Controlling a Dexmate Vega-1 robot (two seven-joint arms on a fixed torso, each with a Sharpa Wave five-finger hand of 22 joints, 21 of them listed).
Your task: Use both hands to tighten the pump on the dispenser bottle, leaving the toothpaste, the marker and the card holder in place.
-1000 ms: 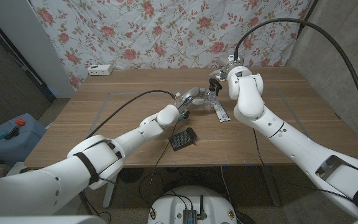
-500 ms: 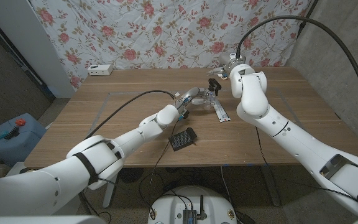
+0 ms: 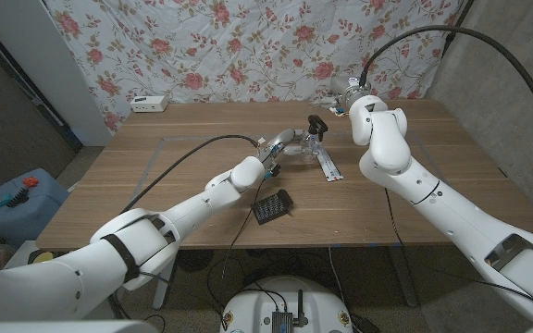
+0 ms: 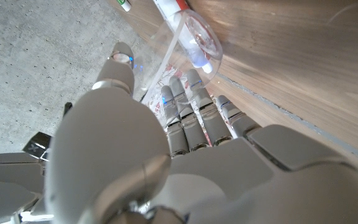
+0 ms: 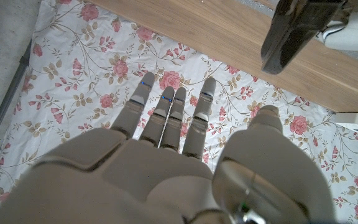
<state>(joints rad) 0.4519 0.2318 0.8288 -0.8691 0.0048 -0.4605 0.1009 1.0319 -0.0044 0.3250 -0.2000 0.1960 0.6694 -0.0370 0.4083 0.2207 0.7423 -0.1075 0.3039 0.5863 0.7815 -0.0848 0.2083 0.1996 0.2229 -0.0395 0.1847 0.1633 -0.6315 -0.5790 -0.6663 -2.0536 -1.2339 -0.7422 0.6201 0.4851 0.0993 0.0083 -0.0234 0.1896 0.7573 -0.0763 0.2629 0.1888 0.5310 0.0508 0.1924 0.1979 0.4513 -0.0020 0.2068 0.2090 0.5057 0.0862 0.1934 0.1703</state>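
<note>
From the head view, my left hand [image 3: 290, 144] is out near the middle of the wooden table [image 3: 183, 185], wrapped around the clear dispenser bottle [image 3: 311, 143], which stands upright with its black pump [image 3: 317, 123] on top. Just beside the bottle, on the side toward my right arm, a white toothpaste tube [image 3: 328, 165] lies flat on the wood. Nearer to me than the bottle sits a dark card holder [image 3: 271, 206], well apart from it. My right hand [image 3: 339, 95] is raised beyond the bottle, close to the pump but not touching it — from here I cannot tell how its fingers stand. At the table's far edge, well away from the bottle, lies a white power strip [image 3: 150, 104], and a floral cloth [image 3: 248, 46] hangs behind.

From my left wrist, my left hand [image 4: 185, 134] has its fingers [image 4: 194, 106] curled against the transparent wall of the dispenser bottle [image 4: 188, 37] with the thumb on the other side — I am gripping it. The toothpaste tube [image 4: 169, 7] shows just past the bottle, and a bit of the marker [image 4: 123, 4] lies near that.

From my right wrist, my right hand [image 5: 173, 149] has its fingers [image 5: 166, 112] stretched out straight and side by side, holding nothing. The black pump [image 5: 294, 31] is off to the thumb's side, clear of my fingertips, with the floral cloth [image 5: 73, 81] beyond.
</note>
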